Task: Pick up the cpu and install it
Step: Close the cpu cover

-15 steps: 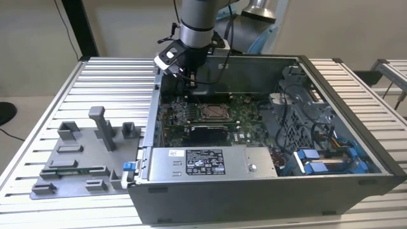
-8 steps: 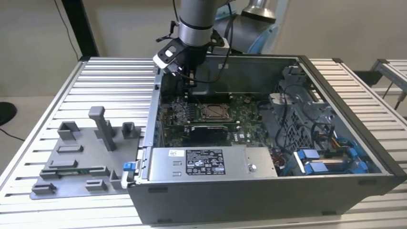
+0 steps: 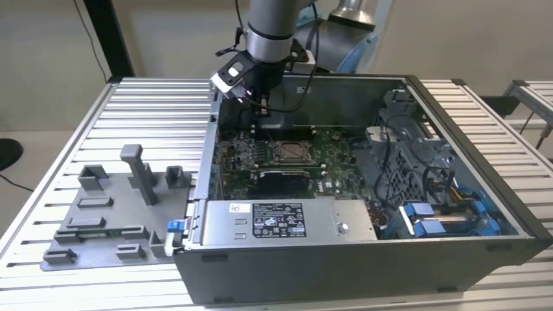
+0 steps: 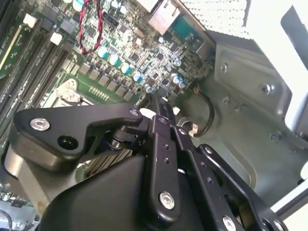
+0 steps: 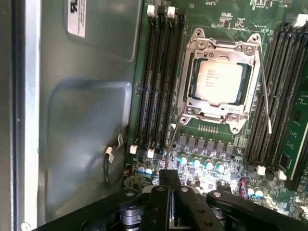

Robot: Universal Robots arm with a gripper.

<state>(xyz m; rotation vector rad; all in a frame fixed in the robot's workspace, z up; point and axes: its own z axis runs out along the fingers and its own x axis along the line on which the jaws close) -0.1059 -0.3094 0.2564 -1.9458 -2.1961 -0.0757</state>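
Figure: The cpu (image 5: 219, 82) lies flat inside the metal-framed socket (image 5: 211, 109) of the green motherboard (image 5: 211, 144), within the open computer case (image 3: 346, 259). The gripper (image 5: 174, 174) hangs above the board beside the socket, its fingers pressed together on nothing. To an onlooker the chip seems light, stiff and fragile (its lid smooth, likely slippery). Opposite edges look the safest hold.

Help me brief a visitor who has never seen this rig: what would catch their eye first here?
The open computer case dominates the exterior view, with the arm reaching down into it from above. In the first wrist view, the pale cpu sits in the metal-framed socket of the green motherboard, with the gripper close by. A grey fixture tray lies beside the case on the exterior view's left.
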